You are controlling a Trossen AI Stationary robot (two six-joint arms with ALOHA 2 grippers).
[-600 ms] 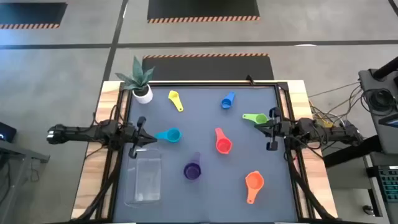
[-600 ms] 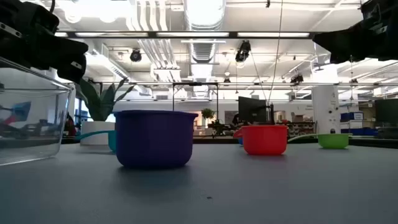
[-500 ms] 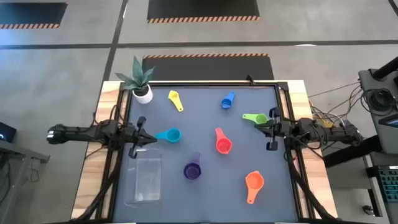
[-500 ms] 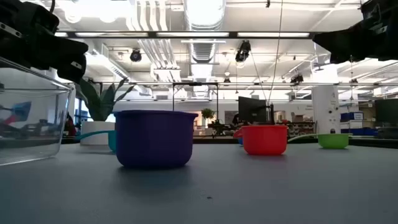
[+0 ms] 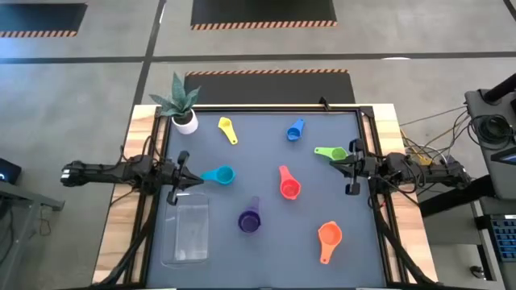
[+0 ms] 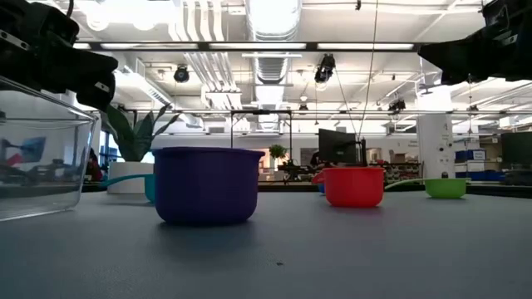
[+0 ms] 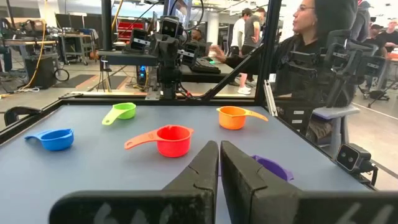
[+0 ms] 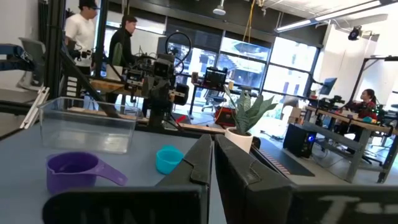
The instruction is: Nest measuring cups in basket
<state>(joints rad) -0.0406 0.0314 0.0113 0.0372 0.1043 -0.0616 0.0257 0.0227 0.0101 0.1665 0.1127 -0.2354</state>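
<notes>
While both arms wait at the tabletop edges, we've got nothing nested yet: basket is empty, just beside the left claw, which is clenched on nothing. Right claw is clenched too, also empty. Nearest pick for the left is the teal cup, right in front of its fingertips, handle pointing back twd the claw, so its long axis runs along our reach. Green cup sits just beside the right claw, bowl nearest.
</notes>
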